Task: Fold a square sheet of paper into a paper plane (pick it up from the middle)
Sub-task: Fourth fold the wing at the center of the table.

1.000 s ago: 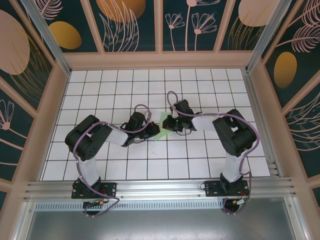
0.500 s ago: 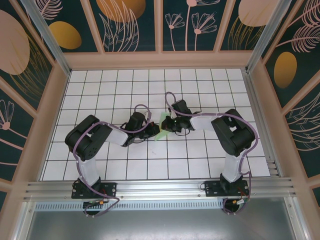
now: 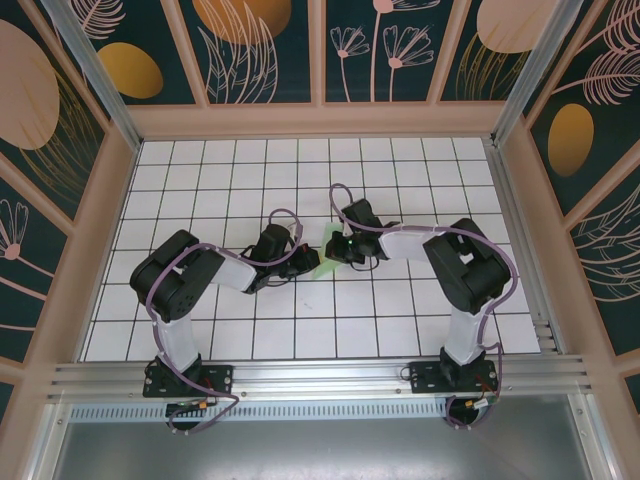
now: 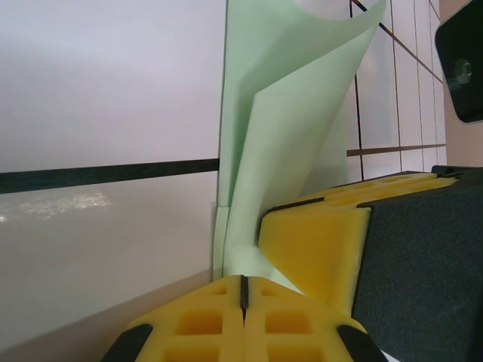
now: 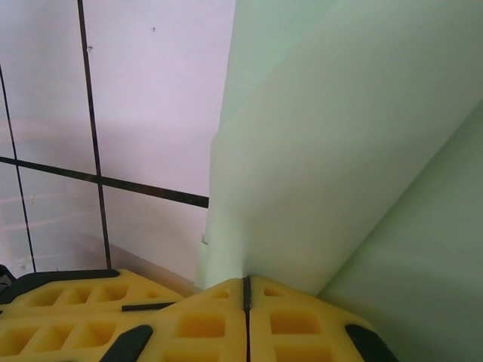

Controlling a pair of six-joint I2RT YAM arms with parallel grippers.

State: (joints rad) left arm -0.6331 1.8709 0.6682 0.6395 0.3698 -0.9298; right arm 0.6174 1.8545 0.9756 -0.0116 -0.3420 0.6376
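Closing in over the white gridded table, the right gripper has edged toward the left gripper in the overhead view, bunching the pale mint-green, partly folded sheet of paper between them near the table's middle. From the left wrist, yellow pads press together on the sheet's lower edge (layers fan upward). From the right wrist, pads likewise clamp a folded edge. A crease is probably being set, and the plane looks far from finished.

Pale mint-green sheet of paper — folded in layers, lying with a flap raised, mid-table
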